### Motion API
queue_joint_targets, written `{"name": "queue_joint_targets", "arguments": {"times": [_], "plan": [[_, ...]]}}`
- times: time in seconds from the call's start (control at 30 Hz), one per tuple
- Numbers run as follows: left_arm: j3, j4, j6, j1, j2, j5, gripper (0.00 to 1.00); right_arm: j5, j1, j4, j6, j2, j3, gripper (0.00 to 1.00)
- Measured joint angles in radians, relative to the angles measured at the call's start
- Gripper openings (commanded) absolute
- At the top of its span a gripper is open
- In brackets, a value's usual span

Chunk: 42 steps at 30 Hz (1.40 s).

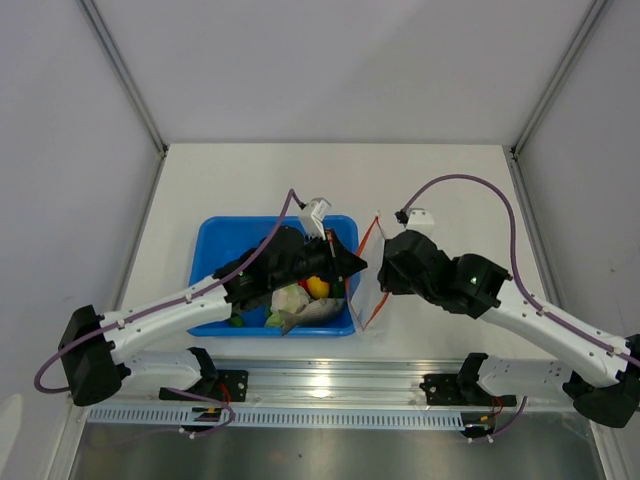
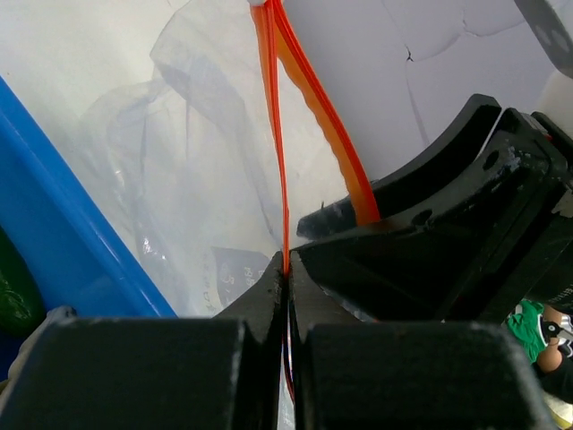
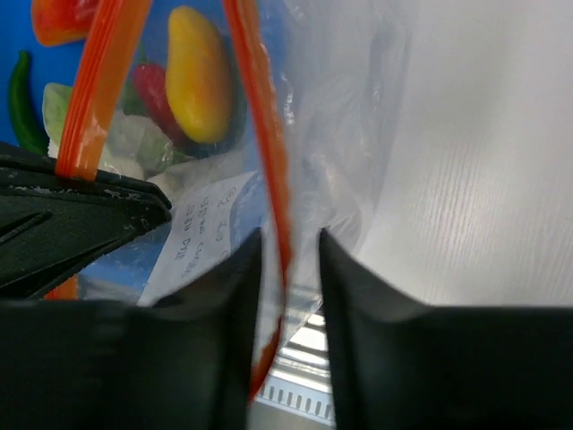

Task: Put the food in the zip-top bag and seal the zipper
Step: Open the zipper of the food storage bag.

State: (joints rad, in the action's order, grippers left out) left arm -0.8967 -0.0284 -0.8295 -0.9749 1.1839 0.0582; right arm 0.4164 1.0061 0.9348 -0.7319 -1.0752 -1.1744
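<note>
Near the surface's [image 1: 450, 200] front edge, the bag [image 1: 372, 292] hangs from the left tool [image 2: 286, 269], clamped on one zipper [image 2: 273, 134] lip, while the right tool's [image 3: 289, 249] parted jaws merely straddle the other, which could slip free.

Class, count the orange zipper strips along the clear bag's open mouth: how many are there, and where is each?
2. One strip is pinched in the shut left tool; the other strip sits inside the open right tool.
</note>
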Motion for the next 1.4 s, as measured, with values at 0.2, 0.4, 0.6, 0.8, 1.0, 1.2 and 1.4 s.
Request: {"name": "queue_joint_targets", "arguments": {"times": [0.2, 0.4, 0.6, 0.8, 1.0, 1.2, 1.4], "plan": [[0.061, -0.015, 0.001, 0.014, -0.031, 0.016, 0.01, 0.028, 0.001, 0.005, -0.011, 0.015, 0.0, 0.0], [0.113, -0.014, 0.018, 0.039, -0.051, 0.09, 0.03, 0.055, -0.007, 0.052, 0.011, -0.012, -0.022, 0.0], [0.119, -0.014, 0.036, 0.04, -0.052, 0.113, 0.13, 0.076, -0.007, 0.058, 0.018, -0.035, -0.017, 0.0], [0.132, -0.004, 0.068, 0.04, -0.077, 0.101, 0.64, 0.079, -0.007, 0.059, 0.029, -0.024, -0.017, 0.0], [0.136, 0.053, 0.104, 0.04, -0.177, 0.023, 0.85, 0.093, -0.008, 0.067, 0.029, -0.032, -0.017, 0.0], [0.079, 0.212, 0.168, 0.051, -0.271, -0.108, 0.92, 0.106, -0.014, 0.069, 0.038, -0.033, -0.009, 0.0], [0.057, 0.371, 0.183, 0.128, -0.353, -0.195, 0.96, 0.125, -0.034, 0.077, 0.052, -0.033, 0.014, 0.0]]}}
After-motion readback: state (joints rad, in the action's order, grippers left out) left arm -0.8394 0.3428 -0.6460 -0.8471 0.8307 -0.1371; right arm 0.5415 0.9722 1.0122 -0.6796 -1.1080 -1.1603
